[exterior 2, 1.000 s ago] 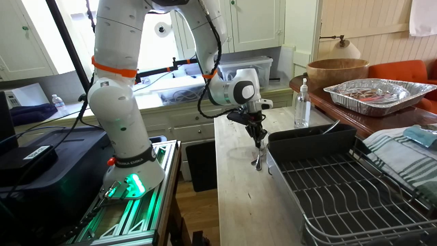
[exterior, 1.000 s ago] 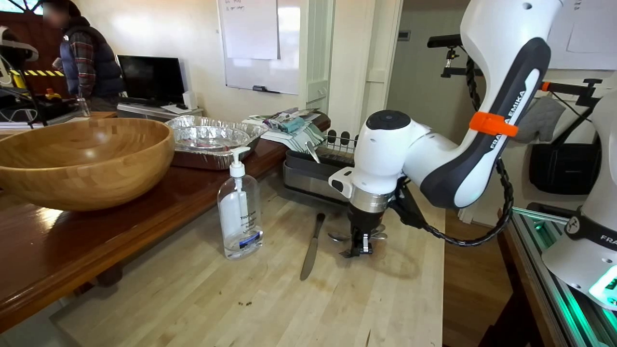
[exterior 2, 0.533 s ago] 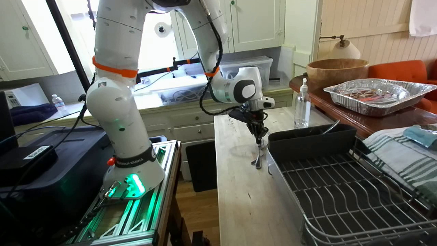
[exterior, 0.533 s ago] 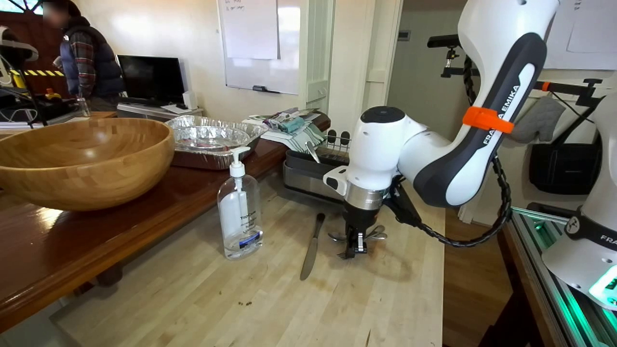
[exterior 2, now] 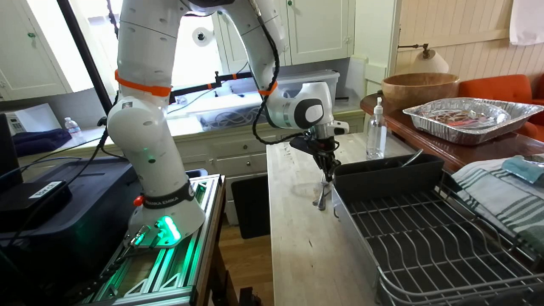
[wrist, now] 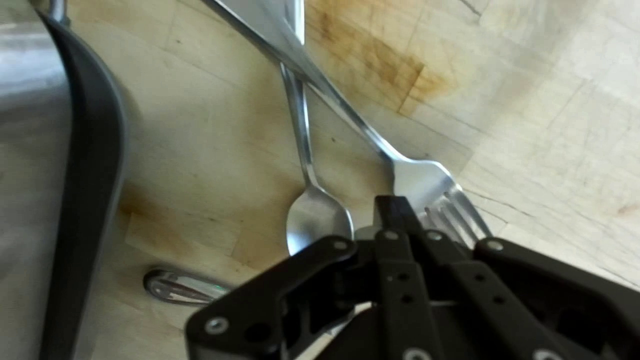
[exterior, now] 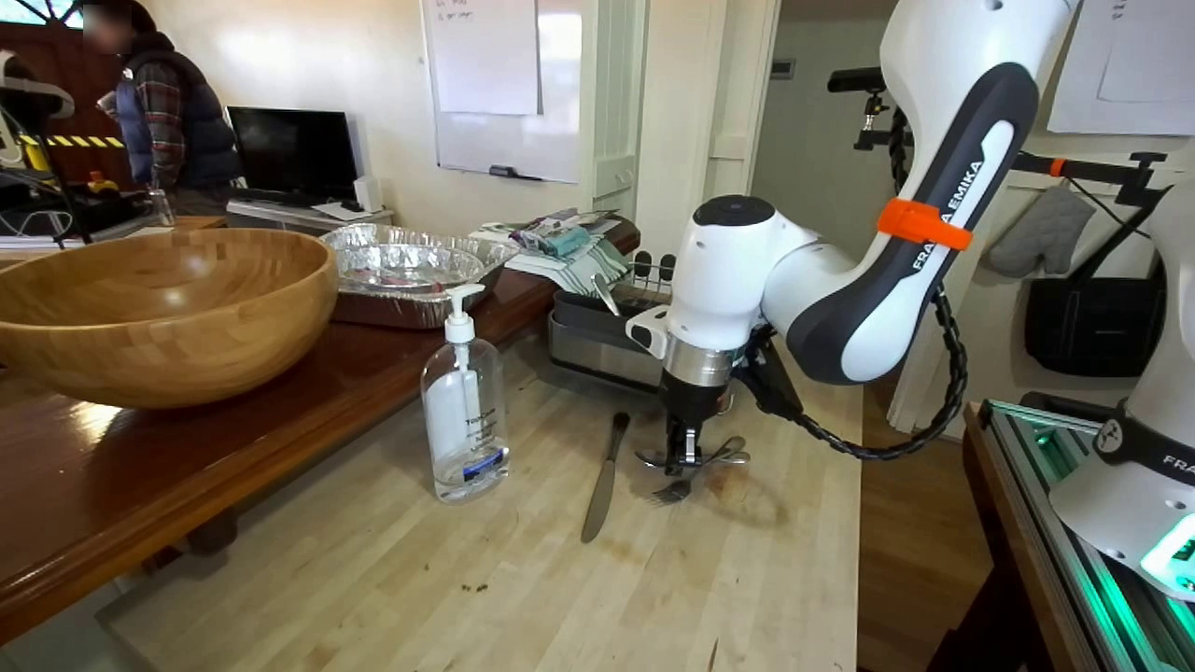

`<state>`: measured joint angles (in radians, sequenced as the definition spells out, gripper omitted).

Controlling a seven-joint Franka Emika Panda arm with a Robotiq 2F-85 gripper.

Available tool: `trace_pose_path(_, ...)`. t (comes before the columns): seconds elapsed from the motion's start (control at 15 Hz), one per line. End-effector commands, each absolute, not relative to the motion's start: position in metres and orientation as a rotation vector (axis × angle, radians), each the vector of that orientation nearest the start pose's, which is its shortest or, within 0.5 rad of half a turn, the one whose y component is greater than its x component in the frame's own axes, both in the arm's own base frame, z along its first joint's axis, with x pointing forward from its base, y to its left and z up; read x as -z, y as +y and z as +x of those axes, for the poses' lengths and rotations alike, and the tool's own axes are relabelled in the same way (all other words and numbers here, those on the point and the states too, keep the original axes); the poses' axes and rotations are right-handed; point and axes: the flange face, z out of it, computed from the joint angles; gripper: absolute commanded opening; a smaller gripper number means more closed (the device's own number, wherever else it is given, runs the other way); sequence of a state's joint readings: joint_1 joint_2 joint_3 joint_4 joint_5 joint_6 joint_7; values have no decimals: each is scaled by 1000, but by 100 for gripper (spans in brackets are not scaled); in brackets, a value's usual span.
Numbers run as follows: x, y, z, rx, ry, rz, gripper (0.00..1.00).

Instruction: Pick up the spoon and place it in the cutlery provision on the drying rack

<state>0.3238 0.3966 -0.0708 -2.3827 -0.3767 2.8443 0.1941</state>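
The silver spoon (exterior: 646,459) lies on the wooden table with its handle crossed under a fork (exterior: 674,492). In the wrist view the spoon's bowl (wrist: 316,220) is just left of my fingertips, and the fork's head (wrist: 425,182) is partly behind them. My gripper (wrist: 392,202) has its fingers together with nothing seen between them. It is low over the cutlery in both exterior views (exterior: 686,462) (exterior 2: 328,178). The dark cutlery provision (exterior 2: 386,180) is at the near end of the steel drying rack (exterior 2: 359,238); one silver handle (exterior 2: 412,157) sticks up from it.
A knife (exterior: 602,485) lies beside the fork, and its handle end (wrist: 175,287) shows in the wrist view. A soap bottle (exterior: 464,420) stands past the knife. The rack's wall (wrist: 95,165) is close on the left. A wooden bowl (exterior: 168,322) and foil trays (exterior: 411,271) are on the dark table.
My gripper has moved a little toward the rack, off the fork's head, which now shows more fully. The spoon and fork have stayed about where they were.
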Motion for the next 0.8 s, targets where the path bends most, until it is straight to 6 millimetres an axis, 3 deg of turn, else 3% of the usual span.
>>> trace_pose_path(0.0, -153, 135, 477, 104, -674, -3210, 0)
trace_pose_path(0.73, -147, 138, 467, 61, -679, -3185, 0)
